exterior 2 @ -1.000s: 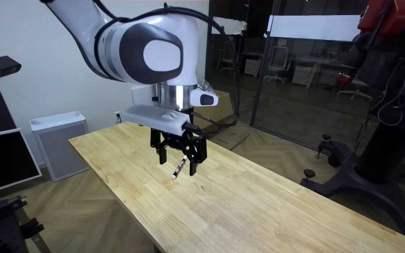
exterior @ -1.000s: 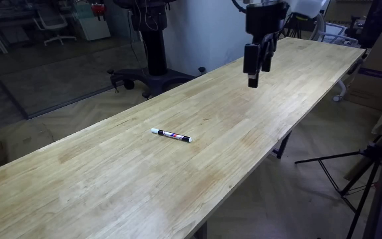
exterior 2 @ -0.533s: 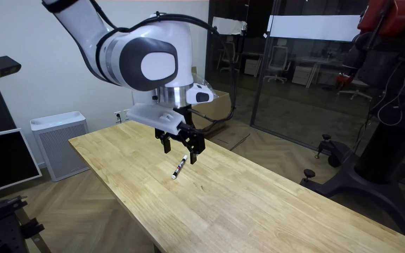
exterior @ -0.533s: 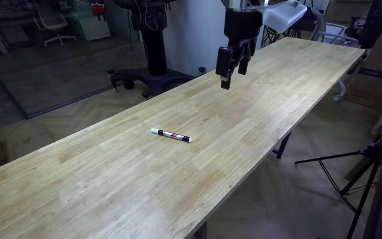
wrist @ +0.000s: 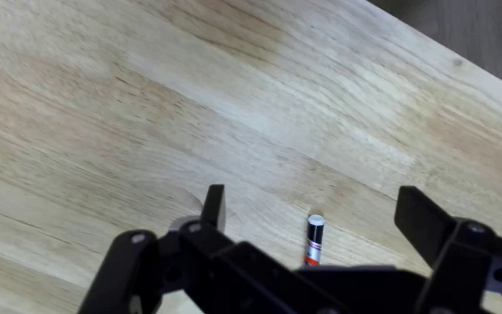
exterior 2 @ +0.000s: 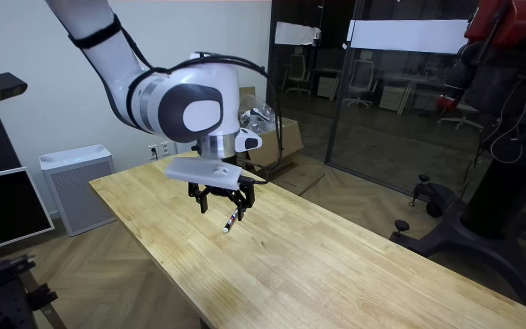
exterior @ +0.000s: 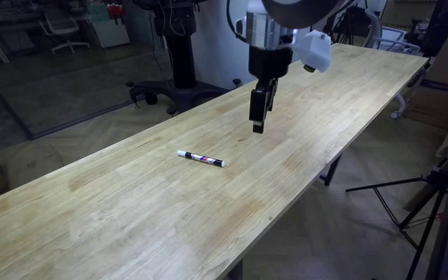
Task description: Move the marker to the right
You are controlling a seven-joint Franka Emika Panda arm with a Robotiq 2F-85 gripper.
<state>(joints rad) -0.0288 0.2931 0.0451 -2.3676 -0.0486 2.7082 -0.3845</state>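
1. Marker [exterior: 200, 158], one. Lying flat on the table [exterior: 130, 217], loose; white at both ends, dark and printed between. Position unaltered over the last second.
2. Hand [exterior 2: 222, 212], one. Jaws spread wide, nothing held; suspended above the table. Now lower than half a second ago. In the wrist view the marker's white-tipped end shows between the jaws, its remainder hidden by the hand.
3. Bearing on task. The descent reads as an approach to grasp; clasping and the shift rightward appear still to be done.
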